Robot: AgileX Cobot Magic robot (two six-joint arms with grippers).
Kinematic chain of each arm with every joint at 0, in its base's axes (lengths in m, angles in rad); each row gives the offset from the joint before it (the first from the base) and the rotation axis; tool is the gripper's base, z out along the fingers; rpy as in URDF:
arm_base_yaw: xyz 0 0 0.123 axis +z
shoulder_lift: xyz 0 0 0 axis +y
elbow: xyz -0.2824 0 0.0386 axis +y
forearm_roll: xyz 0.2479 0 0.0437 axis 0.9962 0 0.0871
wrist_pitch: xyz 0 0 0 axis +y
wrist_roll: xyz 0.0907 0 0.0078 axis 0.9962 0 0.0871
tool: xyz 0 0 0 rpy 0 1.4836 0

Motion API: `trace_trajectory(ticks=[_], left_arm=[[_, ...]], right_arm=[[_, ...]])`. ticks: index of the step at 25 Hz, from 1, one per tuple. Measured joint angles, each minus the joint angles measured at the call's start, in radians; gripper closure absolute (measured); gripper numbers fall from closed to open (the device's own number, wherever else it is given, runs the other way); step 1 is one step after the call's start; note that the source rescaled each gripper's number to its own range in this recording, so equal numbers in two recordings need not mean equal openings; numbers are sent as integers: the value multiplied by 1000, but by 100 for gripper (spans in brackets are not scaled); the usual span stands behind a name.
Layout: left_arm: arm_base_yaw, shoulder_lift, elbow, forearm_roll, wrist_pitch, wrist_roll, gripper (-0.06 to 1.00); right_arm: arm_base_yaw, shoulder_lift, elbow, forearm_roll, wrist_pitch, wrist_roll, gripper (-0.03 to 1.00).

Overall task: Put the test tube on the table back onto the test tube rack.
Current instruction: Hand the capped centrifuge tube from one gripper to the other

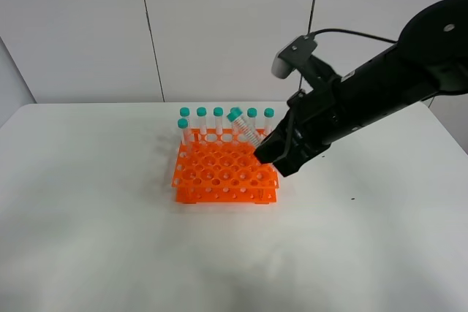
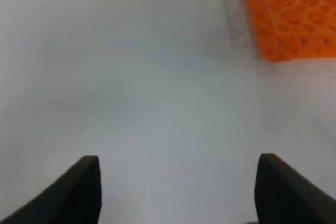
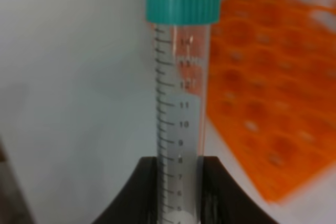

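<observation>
The orange test tube rack (image 1: 223, 173) stands on the white table (image 1: 110, 217), with several teal-capped tubes (image 1: 210, 123) upright along its back row. My right gripper (image 1: 269, 153) is shut on the test tube (image 1: 245, 129), a clear tube with a teal cap, and holds it tilted above the rack's right side. In the right wrist view the tube (image 3: 179, 103) sits between the fingers (image 3: 135, 192), with the rack (image 3: 273, 103) blurred behind it. My left gripper (image 2: 178, 190) is open and empty, well above bare table, and the rack's corner (image 2: 291, 17) shows beyond it. The left arm is out of the exterior high view.
A white panelled wall (image 1: 219, 27) rises behind the table. The table's straight back edge runs just behind the rack.
</observation>
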Motion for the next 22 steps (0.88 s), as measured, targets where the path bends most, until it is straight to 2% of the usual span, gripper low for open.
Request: trace_trajectory(ticks=[3, 5, 12, 17, 22], left_arm=[[0, 0, 0, 0, 0, 0, 21], [0, 0, 0, 0, 0, 0, 21], [0, 0, 0, 0, 0, 0, 21], [0, 0, 0, 0, 0, 0, 21], [0, 12, -23, 0, -8, 0, 21]], right_arm=[[3, 68, 0, 121, 19, -129, 94], [3, 90, 0, 151, 13, -157, 94], [3, 81, 18, 144, 73, -138, 94], [3, 20, 82, 133, 25, -126, 94], [3, -13, 82, 174, -5, -125, 94]])
